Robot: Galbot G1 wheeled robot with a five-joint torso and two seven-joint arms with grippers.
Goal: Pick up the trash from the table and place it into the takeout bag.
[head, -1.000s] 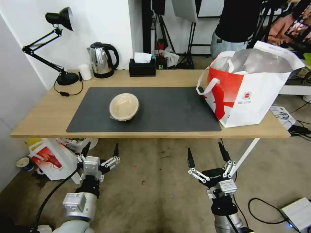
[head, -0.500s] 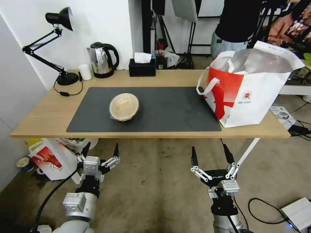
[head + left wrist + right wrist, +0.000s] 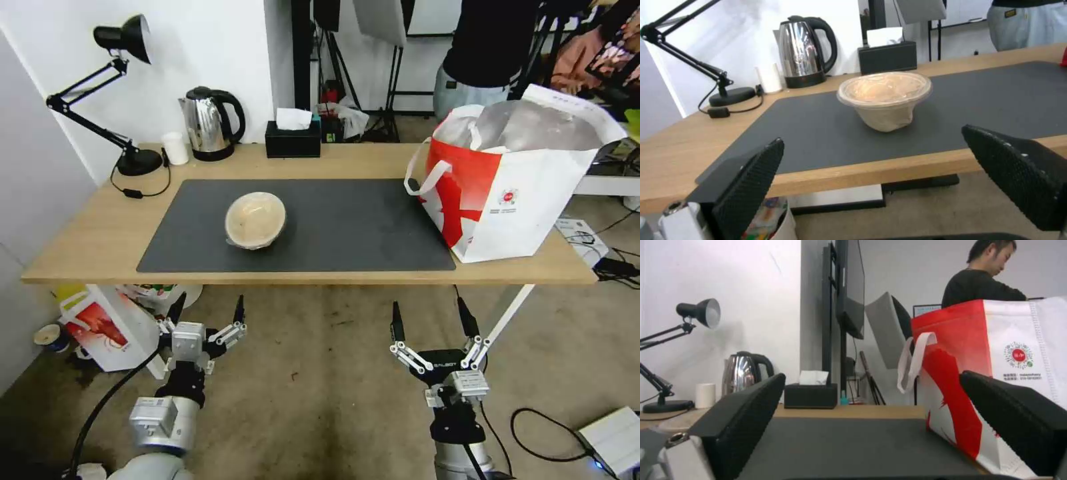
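The desk point(image 3: 100, 233) carries the takeout bag point(image 3: 527, 200) at its right end, mouth open. The shallow tan bowl point(image 3: 255, 219) sits mid-mat. Left gripper point(image 3: 207, 312) and right gripper point(image 3: 431, 319) hang below the edge, fingers released. Recommendation: grasp the bowl by its rim and keep it level.

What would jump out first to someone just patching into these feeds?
The big red-and-white takeout bag stands open on the table's right end, foil lining showing. A lone tan bowl sits on the dark grey mat, left of the middle. Both grippers hang open below the table's near edge, the left gripper roughly under the bowl and the right gripper nearer the bag.
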